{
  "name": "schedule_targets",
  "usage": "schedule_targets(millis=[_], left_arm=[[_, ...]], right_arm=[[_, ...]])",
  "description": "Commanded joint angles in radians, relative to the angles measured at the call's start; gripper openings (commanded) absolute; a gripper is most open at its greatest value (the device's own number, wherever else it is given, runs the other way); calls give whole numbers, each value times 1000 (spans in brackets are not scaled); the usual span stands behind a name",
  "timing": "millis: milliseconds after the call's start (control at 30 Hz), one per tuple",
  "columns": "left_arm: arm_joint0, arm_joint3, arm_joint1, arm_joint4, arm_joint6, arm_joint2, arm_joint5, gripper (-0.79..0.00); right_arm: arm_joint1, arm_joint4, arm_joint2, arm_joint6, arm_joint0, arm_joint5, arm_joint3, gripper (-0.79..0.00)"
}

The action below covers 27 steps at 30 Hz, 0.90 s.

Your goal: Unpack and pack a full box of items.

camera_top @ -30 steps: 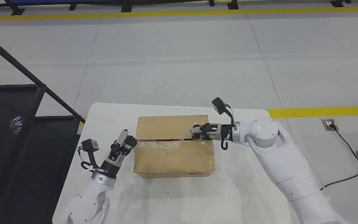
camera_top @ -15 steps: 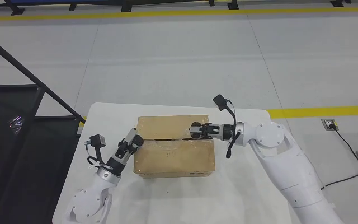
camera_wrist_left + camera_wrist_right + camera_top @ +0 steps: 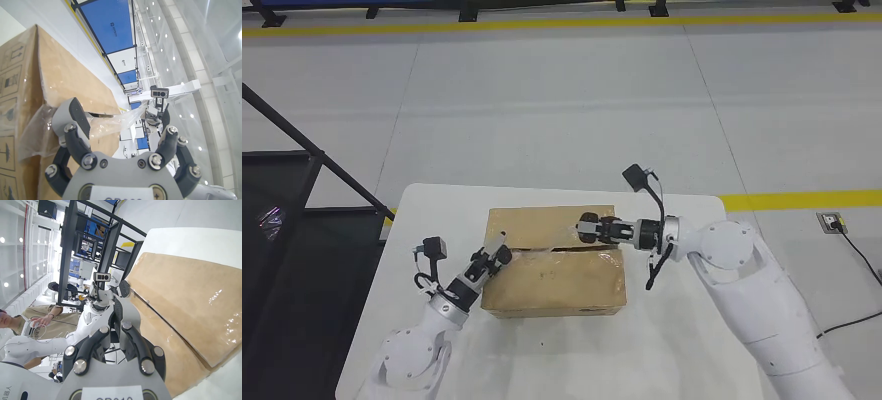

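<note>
Item 1, tabletop [image 3: 672, 340]: white, smooth, flat

Item 2, left claw [image 3: 494, 255]: spread wide and holding nothing; 1 ribbed black pad [image 3: 79, 117] sits at the box's end by the seam, contact not certain

Item 3, box [image 3: 554, 275]: printed brown cardboard, rectangular, mid-tabletop, 2 top flaps nearly shut

Item 4, tape [image 3: 121, 121]: clear glossy film, crinkled, lifted off the seam in 1 stretched strip

Item 5, right claw [image 3: 586, 228]: pinched closed on the strip's far end, above the box's other end

Handling note: the step looks like stripping the seal. Best pulled low and steady along the seam, with the left claw bracing the box against sliding; thin film of this kind likely stretches or tears if jerked
</note>
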Motion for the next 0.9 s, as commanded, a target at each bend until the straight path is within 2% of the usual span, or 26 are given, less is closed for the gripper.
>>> schedule_targets(millis=[0,133,400,700,867], left_arm=[[-2,3,0,-5,3,0,2,0],[1,-1,0,-22,13,-4,-8,0],[10,-14,3,-97,-10,-25,-7,0],[8,4,7,-95,-39,-31,-11,0],[1,23,9,-93,-48,-32,-10,0]], right_arm=[[2,-13,2,-5,-8,-25,-14,-785],[6,-50,7,-23,-19,-62,-35,-785],[11,-208,-9,-72,-16,-27,-60,-785],[15,-305,4,-218,-57,-70,-119,-785],[17,-369,9,-272,-84,-43,-165,-785]])
